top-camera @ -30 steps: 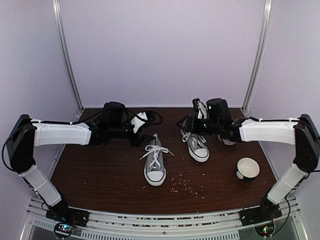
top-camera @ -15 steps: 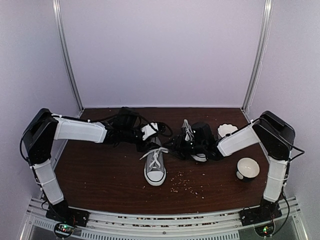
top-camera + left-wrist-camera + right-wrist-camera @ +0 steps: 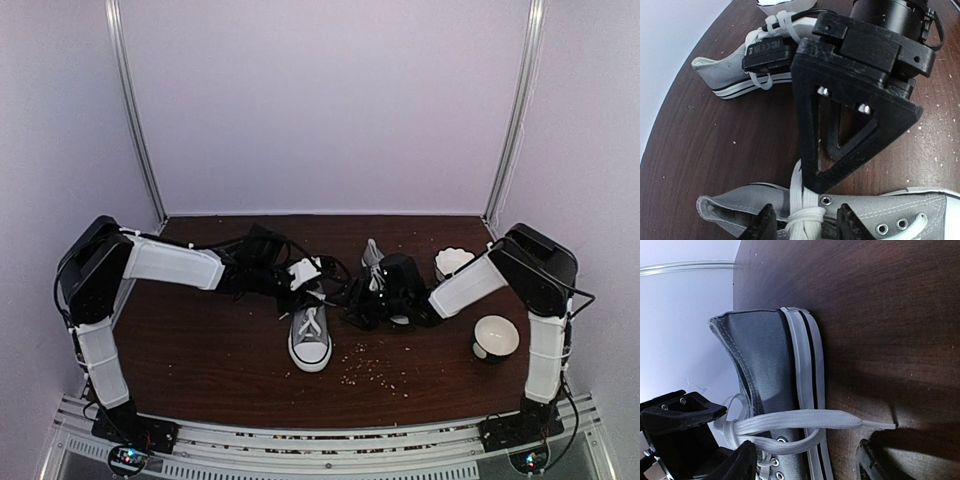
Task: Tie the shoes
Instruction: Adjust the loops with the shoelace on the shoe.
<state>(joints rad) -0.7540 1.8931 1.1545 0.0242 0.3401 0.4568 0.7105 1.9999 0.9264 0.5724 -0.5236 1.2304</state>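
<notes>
**Both grippers down at the centre shoe's laces**

At table [image 3: 200, 350] centre, one grey shoe [image 3: 310, 338], toe toward 6 o'clock. Over its collar, at 12 o'clock, the left gripper [image 3: 807, 227]: fingers [image 3: 765, 226] parted, straddling the white lace knot [image 3: 805, 217], a sliver of gap on either side. Just beside the sole, at 2 o'clock, the right gripper [image 3: 805, 465], jaws wide apart, clamping nothing, a loose lace end [image 3: 840, 421] lying across just beyond its fingertips. Toward 1 o'clock, the second shoe [image 3: 725, 70], largely hidden from above. At 3 o'clock, a white cup [image 3: 495, 337]; at 4 o'clock, crumbs [image 3: 370, 368].
</notes>
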